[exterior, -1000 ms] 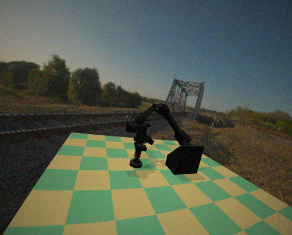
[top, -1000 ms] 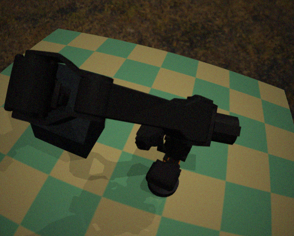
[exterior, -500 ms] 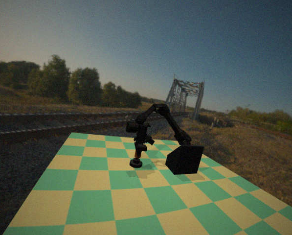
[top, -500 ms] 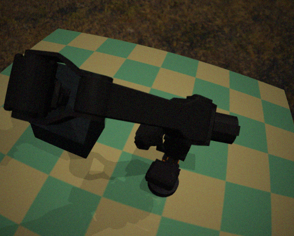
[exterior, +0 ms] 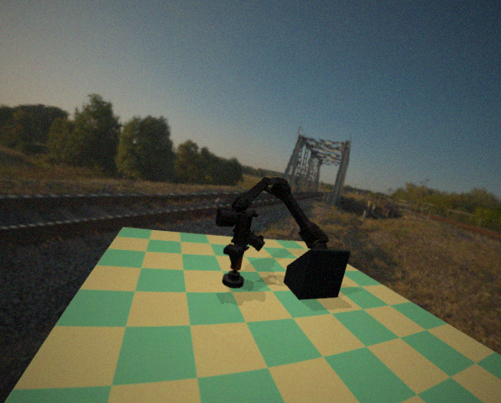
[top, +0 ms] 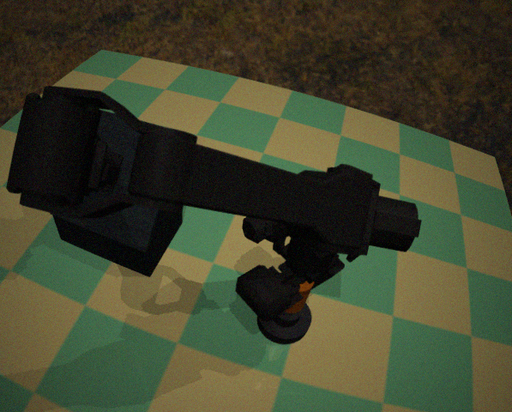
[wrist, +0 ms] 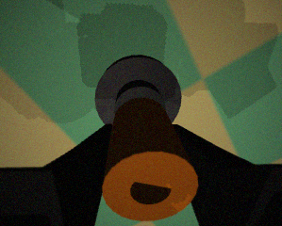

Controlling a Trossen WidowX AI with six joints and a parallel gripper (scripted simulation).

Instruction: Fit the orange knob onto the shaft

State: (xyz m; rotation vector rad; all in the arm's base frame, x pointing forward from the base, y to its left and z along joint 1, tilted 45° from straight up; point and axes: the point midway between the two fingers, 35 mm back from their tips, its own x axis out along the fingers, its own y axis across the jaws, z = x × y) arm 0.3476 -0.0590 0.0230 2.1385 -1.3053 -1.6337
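The orange knob [top: 298, 303] [exterior: 237, 264] [wrist: 116, 189] is upright between the fingers of my gripper [top: 301, 296] [exterior: 235, 259] [wrist: 141, 130], which is shut on it. In the wrist view the D-shaped hole shows in the knob's top face, its flat edge toward the pedestal and sloping slightly down to the right. The round dark pedestal [top: 304, 325] [exterior: 232, 283] [wrist: 107, 89] stands under the knob. In the exterior view the knob's lower end is slightly above the pedestal's disc. The shaft's flat side is hidden, and how far the shaft is inside the knob cannot be told.
The arm's dark base [top: 109, 248] [exterior: 315, 275] stands on the green and tan checkered table [top: 335, 336] [exterior: 154, 307], to the left of the pedestal in the top view and to the right in the exterior view. The arm arches over to the pedestal and casts shadows.
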